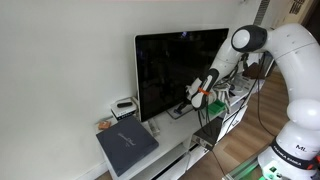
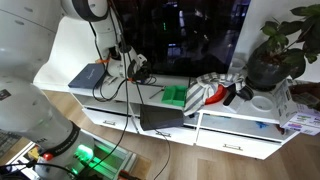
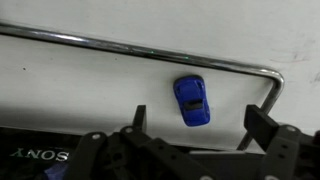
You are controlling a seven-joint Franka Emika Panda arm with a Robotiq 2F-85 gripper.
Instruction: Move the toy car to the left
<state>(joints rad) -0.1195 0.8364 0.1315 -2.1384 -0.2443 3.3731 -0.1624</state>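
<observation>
In the wrist view a small blue toy car lies on the white cabinet top, just inside a chrome TV stand rail. My gripper is open and empty, with its two black fingers on either side of the car and just below it in the picture. In both exterior views the gripper hangs low in front of the TV; the car itself is just a small blue shape in the first.
A large black TV stands on the white cabinet. A dark grey slab lies at one end, a green box and a potted plant further along. Cables hang over the cabinet front.
</observation>
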